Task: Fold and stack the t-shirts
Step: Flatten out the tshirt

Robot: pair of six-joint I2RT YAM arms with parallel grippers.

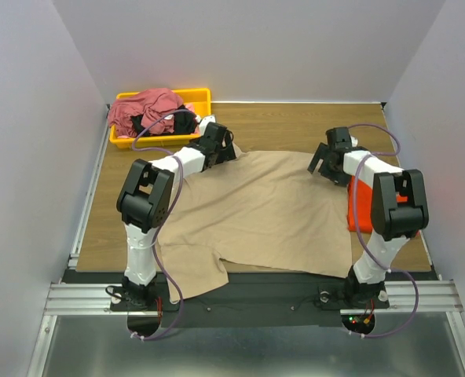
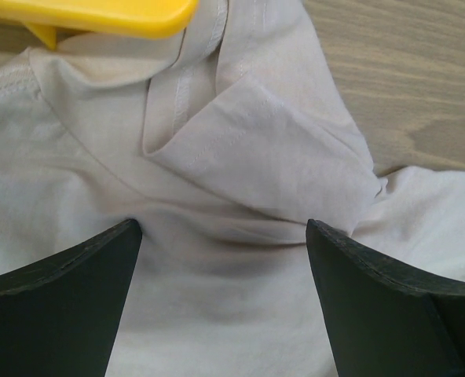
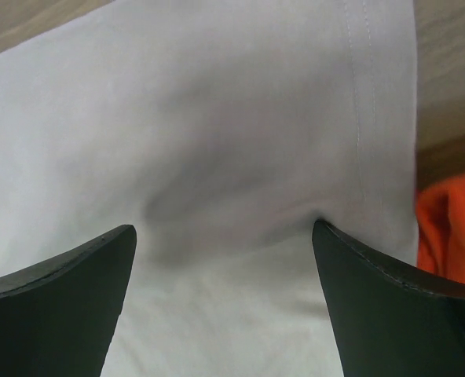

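Tan t-shirt (image 1: pixel 272 204) spread flat on the worktop (image 1: pixel 287 126), both arms reaching to its far edge. The left gripper (image 1: pixel 226 149) stands over the far-left part of the cloth, fingers parted, with a folded sleeve and seam lying just beyond them. The right gripper (image 1: pixel 320 165) stands over the far-right part, also released, with rumpled cloth between its fingers. Whether the fingertips touch the cloth cannot be told.

The left arm hides part of the tan t-shirt's left edge. The right arm covers much of the orange-red t-shirt (image 1: pixel 360 206), which lies just to the outer side of the right gripper. In both wrist views the fingers are cut off at the frame's lower edge.

The yellow bin (image 1: pixel 201 96), just beyond the left gripper, holds a heaped rose-red t-shirt (image 1: pixel 142 106) and a black t-shirt (image 1: pixel 185 123), the latter mostly buried.
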